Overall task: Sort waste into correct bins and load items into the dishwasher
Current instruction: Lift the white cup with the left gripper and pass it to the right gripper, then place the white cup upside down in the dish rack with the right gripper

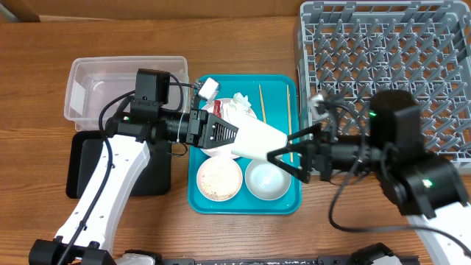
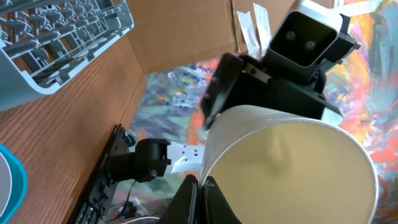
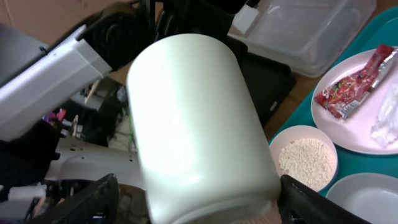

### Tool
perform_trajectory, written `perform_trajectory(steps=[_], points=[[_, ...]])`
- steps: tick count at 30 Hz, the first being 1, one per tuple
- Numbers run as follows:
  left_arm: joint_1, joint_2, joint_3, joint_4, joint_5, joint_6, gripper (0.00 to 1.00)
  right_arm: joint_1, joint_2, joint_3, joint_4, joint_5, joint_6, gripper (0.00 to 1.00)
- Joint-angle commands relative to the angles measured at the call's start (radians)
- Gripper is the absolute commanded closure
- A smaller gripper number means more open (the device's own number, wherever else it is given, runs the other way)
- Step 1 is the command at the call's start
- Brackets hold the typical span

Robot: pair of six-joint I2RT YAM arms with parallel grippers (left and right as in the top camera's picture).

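Brown wood table (image 1: 243, 37) is filling the overhead view, and the little white cup (image 1: 257, 138) is hanging in the air near the middle of the frame, over the teal tray (image 1: 243, 206). The left gripper (image 1: 229, 133) is pinching the cup by its wall at the rim, closed tight on it. The right gripper (image 1: 281, 149) is standing wide open, with one finger on each side of the cup's far end, and it is not squeezing yet. The cup is lying on its side. Its long line is running across the overhead frame from left to right, dipping a bit toward the lower right. Its open mouth is facing left, toward the left gripper, and its closed bottom is pointing right. The cup is looking hard and smooth, so it is likely slippery, and it could crack if it is dropped. It is probably light too. A good place for the right gripper to be taking hold is on the round sides near the bottom, squeezing straight across so the cup is not sliding out. The grey dish rack (image 1: 383, 66) is sitting in the upper right of the frame, its left edge close to the cup's bottom in this view.
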Motion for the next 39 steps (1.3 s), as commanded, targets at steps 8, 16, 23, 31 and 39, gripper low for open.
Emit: perform_trajectory(steps=[8,16,23,31,39], points=[[-0.006,-0.014,0.018,0.011,0.023,0.023,0.96,0.040,0.015,0.023,0.022,0.060,-0.004,0.32],[-0.006,-0.014,0.018,0.011,0.011,0.023,0.63,0.034,0.003,0.023,0.054,0.111,-0.005,0.40],[-0.006,-0.014,0.018,-0.050,-0.417,0.079,0.09,-0.120,-0.082,0.025,-0.079,0.365,0.029,0.41],[-0.007,-0.014,0.018,-0.130,-0.531,0.082,0.23,-0.241,-0.074,0.024,-0.325,0.781,0.138,0.42],[-0.053,-0.014,0.018,-0.170,-0.536,0.106,0.28,-0.241,0.137,0.024,-0.444,0.855,0.185,0.42]])
